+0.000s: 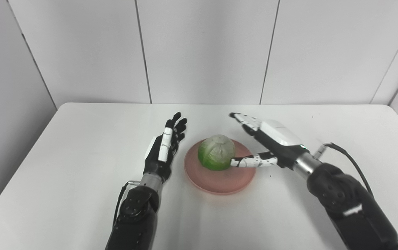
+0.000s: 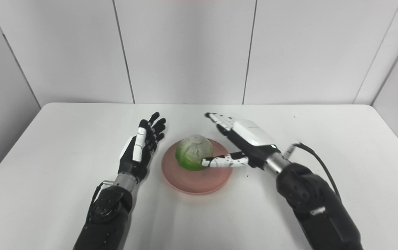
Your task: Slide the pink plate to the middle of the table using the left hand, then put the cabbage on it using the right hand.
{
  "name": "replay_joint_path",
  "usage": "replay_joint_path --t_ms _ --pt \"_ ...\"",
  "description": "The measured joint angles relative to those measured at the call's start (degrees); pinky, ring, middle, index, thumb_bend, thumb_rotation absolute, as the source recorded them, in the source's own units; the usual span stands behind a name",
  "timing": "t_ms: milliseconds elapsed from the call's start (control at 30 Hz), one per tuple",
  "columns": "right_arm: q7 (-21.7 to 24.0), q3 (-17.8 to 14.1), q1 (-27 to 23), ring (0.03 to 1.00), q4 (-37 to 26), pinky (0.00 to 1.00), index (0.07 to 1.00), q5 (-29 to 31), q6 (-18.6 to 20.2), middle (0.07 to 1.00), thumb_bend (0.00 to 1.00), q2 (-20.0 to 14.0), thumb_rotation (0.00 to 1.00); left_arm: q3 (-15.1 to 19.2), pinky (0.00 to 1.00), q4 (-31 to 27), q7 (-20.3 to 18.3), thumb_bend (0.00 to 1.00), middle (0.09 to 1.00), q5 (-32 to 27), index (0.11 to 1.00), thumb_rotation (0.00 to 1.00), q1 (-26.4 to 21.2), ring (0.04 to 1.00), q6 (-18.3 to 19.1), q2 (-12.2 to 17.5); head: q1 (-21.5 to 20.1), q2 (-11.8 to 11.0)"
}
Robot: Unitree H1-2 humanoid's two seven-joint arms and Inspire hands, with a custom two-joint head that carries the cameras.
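I see the round green cabbage (image 1: pixel 216 152) sitting on the shallow pink plate (image 1: pixel 220 182) near the middle of the white table (image 1: pixel 81 146); my right hand (image 1: pixel 268 139) is spread, thumb tip seemingly grazing the cabbage; left hand (image 1: pixel 164 146) spread beside the rim; I judge placing done; next, I withdraw without nudging.

Pink plate (image 1: pixel 220 173): round, shallow, flat on the white table, roughly mid-table and toward the near side. Cabbage (image 1: pixel 216 152): compact round head, bright green low on the sides, pale whitish on top, leaf veins visible. It sits upright on the plate, offset toward the plate's far-left part, leaving the near and right rim bare.
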Motion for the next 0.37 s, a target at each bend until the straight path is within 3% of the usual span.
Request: replay_joint_path --t_ms 133,233,367 --pt "-3.86 -5.64 5.89 1.0 1.68 1.0 1.0 10.16 1.78 1.0 0.83 7.48 1.0 -0.89 1.0 -0.08 -1.6 0.73 0.996 0.43 0.994 1.0 0.91 1.0 -2.63 0.88 -0.88 0.0" --pt "-6.94 -9.82 6.73 1.0 5.24 1.0 1.0 17.87 1.69 1.0 0.81 13.37 0.98 -0.92 1.0 -0.12 -1.61 0.73 1.0 0.42 1.0 1.0 1.11 1.0 -3.16 1.08 -2.45 -0.44" --pt "-9.68 -12.56 6.64 1.0 7.42 1.0 1.0 24.28 -0.5 1.0 0.78 17.88 1.0 -0.4 1.0 -0.03 -1.68 0.73 1.0 -0.35 1.0 1.0 1.13 1.0 -4.44 0.87 -3.86 -0.61"
